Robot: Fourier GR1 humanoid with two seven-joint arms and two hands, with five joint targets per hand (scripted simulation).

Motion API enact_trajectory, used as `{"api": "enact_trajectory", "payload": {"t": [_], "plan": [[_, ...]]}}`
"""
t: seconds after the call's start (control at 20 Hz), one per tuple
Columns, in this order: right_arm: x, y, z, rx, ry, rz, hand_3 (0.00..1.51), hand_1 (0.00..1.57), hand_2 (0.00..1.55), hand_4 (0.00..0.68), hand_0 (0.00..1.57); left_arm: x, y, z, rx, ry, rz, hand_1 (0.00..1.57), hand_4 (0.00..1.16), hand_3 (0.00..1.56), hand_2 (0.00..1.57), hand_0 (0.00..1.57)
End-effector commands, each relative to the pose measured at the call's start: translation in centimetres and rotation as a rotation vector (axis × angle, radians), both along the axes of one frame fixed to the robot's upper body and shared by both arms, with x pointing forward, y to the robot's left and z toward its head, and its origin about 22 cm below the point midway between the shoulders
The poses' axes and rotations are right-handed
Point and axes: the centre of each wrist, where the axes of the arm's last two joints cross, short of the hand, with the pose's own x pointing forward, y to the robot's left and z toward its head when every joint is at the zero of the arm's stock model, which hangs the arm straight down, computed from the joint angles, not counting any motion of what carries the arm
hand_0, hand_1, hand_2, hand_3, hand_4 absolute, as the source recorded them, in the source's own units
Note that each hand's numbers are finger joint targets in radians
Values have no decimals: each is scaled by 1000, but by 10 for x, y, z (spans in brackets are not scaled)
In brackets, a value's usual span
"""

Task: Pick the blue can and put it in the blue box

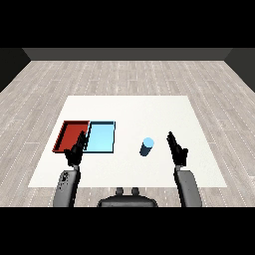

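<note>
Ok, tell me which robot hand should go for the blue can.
The right robot hand: it is open and beside the blue can standing on the table. The left robot hand is over by the trays, further away.

Bare table (149, 112) between right hand (177, 149) and blue can (147, 147) at centre. Left hand (75, 152) overlaps red tray (63, 134)/light blue tray (113, 137) at left.

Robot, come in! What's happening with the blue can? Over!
Both hands open, left hand, right hand. Blue can upright on table, untouched, beside right hand. Light blue tray holds nothing. Nothing between them.
</note>
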Motion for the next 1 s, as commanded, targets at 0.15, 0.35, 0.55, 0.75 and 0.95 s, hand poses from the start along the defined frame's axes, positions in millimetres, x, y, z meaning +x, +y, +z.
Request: {"api": "enact_trajectory", "payload": {"t": [0.15,0.35,0.55,0.75,0.95], "plan": [[4,-21,4,6,-42,-6,0,0,0,0,0,3,-5,-7,13,20,-41,0,0,0,0,0],[4,-2,20,211,-301,95,0,0,0,0,0,13,-26,35,-133,-392,-75,0,0,0,0,0],[4,-35,21,239,-340,131,0,0,0,0,0,1,-18,-7,-167,-427,-69,0,0,0,0,0],[16,-30,11,250,-321,144,0,0,0,0,0,-14,5,-21,-177,-448,-66,0,0,0,0,0],[5,-13,9,255,-336,141,0,0,0,0,0,-3,-4,-14,-165,-457,-66,0,0,0,0,0]]}}
